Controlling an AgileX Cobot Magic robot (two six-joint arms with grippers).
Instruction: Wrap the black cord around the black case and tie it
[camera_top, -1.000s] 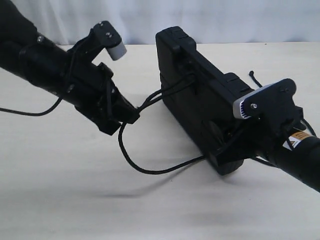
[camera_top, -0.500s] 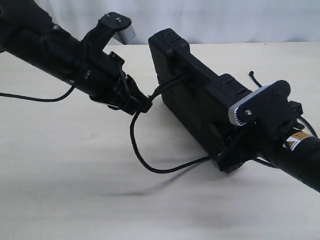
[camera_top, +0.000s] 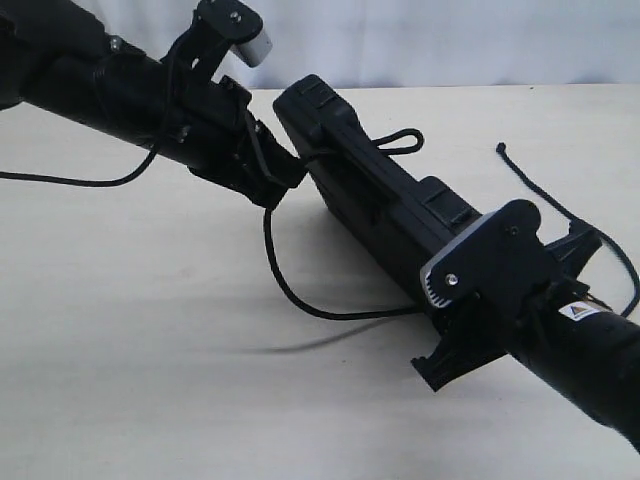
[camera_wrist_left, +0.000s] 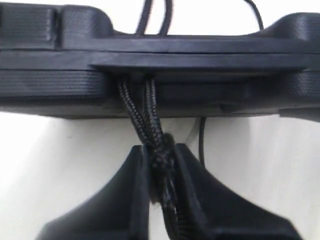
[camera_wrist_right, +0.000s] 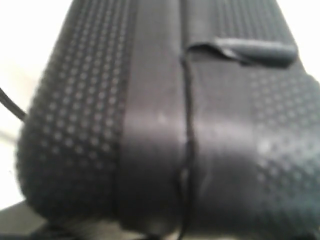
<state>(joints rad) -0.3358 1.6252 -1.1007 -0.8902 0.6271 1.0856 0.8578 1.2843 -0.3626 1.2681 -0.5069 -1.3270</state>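
Left tool (camera_top: 283, 178), gripping cord (camera_top: 285, 285), has neared case (camera_top: 370, 205).

The black case (camera_top: 375, 195), matte with dotted panels, is upright on its long edge, set diagonally over the table (camera_top: 150, 380). The black cord (camera_top: 330, 316) (braided, doubled here) crosses the case near its far end. Slack curves in front, and the free end lies behind.

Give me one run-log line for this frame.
left tool: shut on cord | right tool: gripping case end | case: on edge | cord: two strands through case, free end loose
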